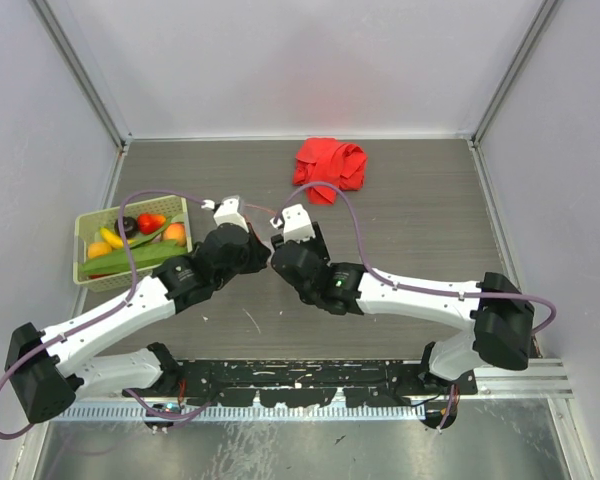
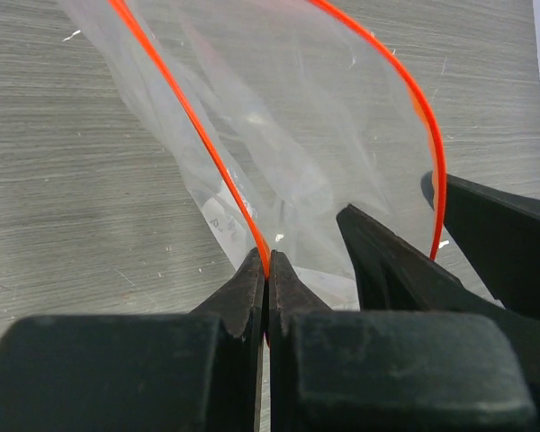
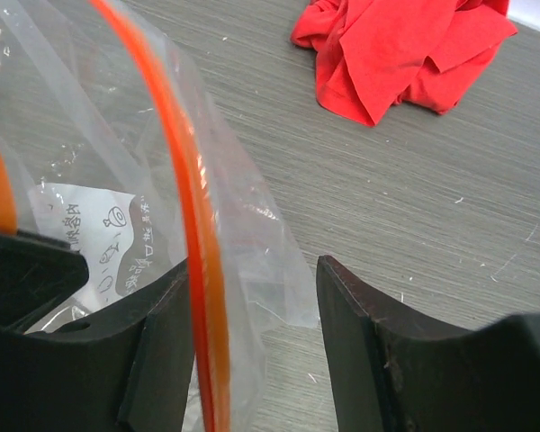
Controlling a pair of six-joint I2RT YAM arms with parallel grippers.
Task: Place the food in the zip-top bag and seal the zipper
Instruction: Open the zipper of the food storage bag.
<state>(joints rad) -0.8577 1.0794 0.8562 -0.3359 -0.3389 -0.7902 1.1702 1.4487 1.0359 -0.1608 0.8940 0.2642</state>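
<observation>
Pinching the zipper [image 2: 193,126] on one lip of the bag [image 2: 315,135] at mid-tabletop [image 1: 410,220], the left fingers [image 2: 243,297] are clamped tight, while the right fingers [image 3: 369,342] stand apart astride the opposite lip, and the food [image 1: 140,235] lies in the basket [image 1: 83,240] at the left.

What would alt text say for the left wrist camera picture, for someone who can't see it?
The left gripper is pinched shut on the red-orange zipper of a clear zip-top bag, whose mouth gapes open in a loop over a grey table. At right, the open right gripper straddles the zipper's opposite side.
</observation>
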